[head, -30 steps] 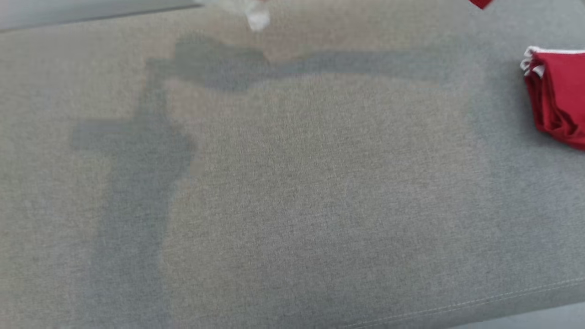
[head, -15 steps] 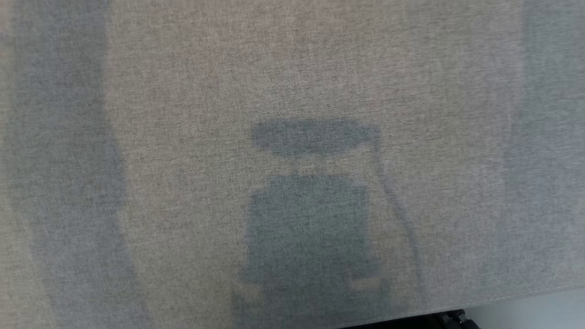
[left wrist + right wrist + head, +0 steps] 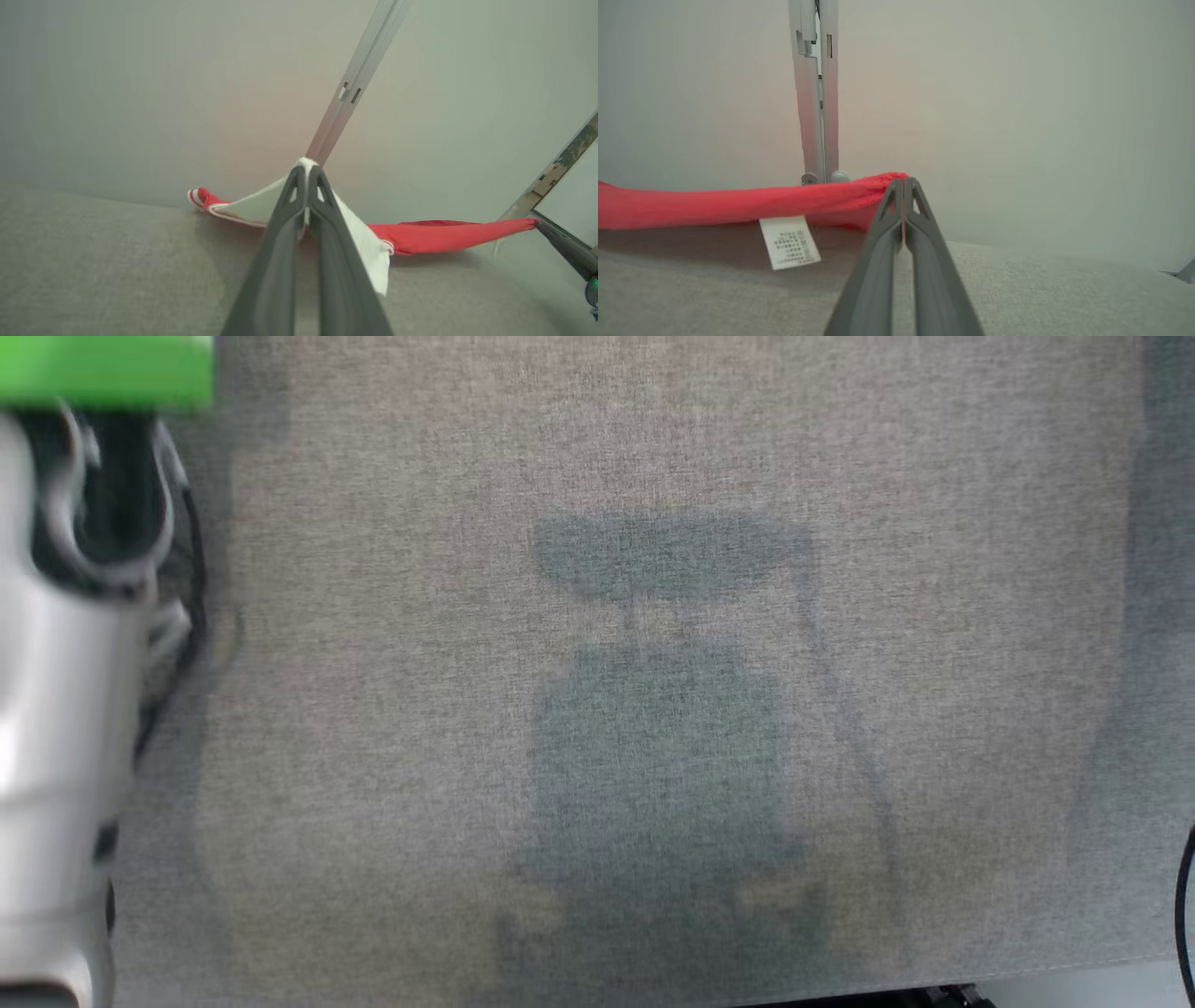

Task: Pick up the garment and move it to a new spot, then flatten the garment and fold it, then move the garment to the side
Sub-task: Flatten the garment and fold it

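Note:
The garment is red with a white part. It hangs stretched just above the grey fabric surface, close to the wall. My left gripper is shut on the white part. At the far right of the left wrist view, my right gripper holds the red end. In the right wrist view, the right gripper is shut on the red edge of the garment, and a white label dangles below it. My pale left forearm with a green band shows at the head view's left edge.
A metal post runs up the pale wall behind the garment; the post is also in the right wrist view. The surface's front edge lies at the bottom of the head view. My own shadow falls across its middle.
The head camera has swung, so the red folded cloth seen at the right edge a second ago has left the picture. My left forearm has come into the left edge.

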Available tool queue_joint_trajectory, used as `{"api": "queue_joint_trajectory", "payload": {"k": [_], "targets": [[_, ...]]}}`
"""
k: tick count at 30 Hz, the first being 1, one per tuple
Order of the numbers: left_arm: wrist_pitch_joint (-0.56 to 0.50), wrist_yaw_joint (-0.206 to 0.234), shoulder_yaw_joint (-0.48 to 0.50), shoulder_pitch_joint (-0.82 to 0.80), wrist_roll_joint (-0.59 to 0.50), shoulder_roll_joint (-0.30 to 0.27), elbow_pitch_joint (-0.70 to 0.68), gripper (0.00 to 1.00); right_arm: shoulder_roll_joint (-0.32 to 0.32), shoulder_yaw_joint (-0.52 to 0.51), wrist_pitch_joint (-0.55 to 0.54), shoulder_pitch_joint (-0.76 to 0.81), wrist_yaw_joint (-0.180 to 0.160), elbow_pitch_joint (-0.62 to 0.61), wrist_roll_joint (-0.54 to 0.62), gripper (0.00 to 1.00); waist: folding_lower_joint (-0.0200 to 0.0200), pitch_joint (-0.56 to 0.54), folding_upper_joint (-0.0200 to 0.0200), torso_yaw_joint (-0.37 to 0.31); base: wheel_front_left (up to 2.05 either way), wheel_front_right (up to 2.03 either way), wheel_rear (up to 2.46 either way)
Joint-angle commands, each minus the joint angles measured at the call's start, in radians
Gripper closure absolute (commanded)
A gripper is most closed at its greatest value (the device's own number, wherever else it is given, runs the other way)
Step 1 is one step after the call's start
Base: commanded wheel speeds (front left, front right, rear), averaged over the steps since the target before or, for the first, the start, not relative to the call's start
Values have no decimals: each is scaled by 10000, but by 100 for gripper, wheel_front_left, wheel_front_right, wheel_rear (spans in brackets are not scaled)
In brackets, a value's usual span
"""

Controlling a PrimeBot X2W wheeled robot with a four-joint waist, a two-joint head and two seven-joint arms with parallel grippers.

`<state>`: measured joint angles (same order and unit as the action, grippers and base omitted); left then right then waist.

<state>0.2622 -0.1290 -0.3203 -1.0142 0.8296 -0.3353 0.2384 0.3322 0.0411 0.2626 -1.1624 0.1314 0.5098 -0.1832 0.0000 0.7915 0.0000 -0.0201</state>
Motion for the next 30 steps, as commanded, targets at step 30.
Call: {"api": "queue_joint_trajectory", "payload": {"k": [30], "targets": [[27,-25,-888,9864,2723,-381,-1750,100,588,-109,30,8757,-20,149,-2109,100,0,-5755,0,-46,0,0,0]]}}
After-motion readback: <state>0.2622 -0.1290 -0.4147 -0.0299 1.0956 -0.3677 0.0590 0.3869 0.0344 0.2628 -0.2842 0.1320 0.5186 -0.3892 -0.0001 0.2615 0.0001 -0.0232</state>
